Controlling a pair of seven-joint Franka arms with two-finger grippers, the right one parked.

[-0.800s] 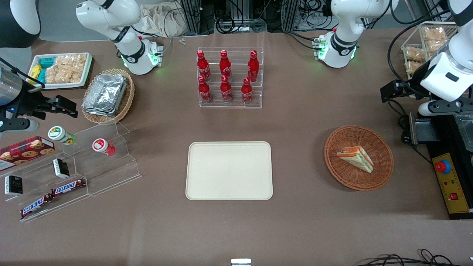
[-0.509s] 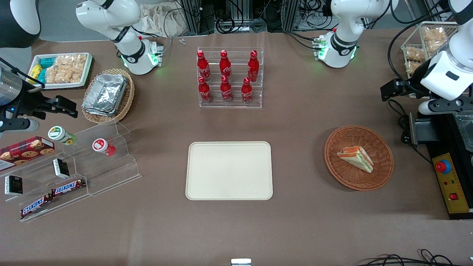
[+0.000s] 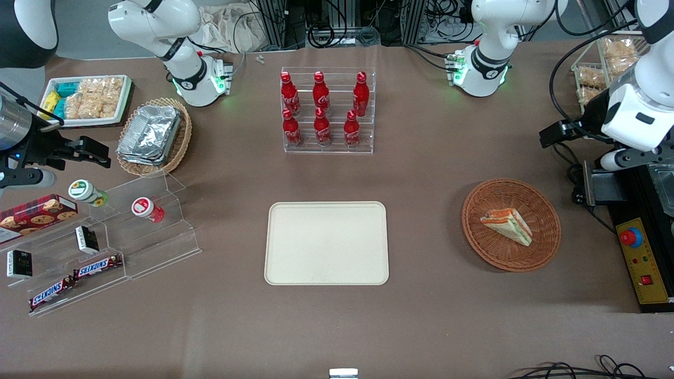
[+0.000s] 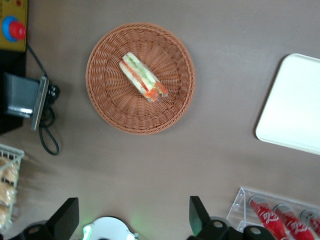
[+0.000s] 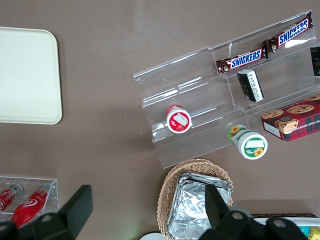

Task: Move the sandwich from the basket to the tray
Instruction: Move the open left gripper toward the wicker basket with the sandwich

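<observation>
The sandwich is a white bread wedge with orange-red and green filling. It lies in the round reddish-brown wicker basket toward the working arm's end of the table. Both show in the left wrist view, the sandwich in the basket. The cream tray lies flat at the table's middle, empty; its corner also shows in the left wrist view. My left gripper hangs high above the table, farther from the front camera than the basket. It is open and empty, fingers wide apart.
A clear rack of red cola bottles stands farther from the front camera than the tray. A yellow control box with a red button and a black block sit beside the basket. A wire basket of snacks stands at the working arm's end.
My left arm has shifted slightly, its wrist drawing a little nearer the front camera. The gripper stays open. The sandwich and basket have not moved.
</observation>
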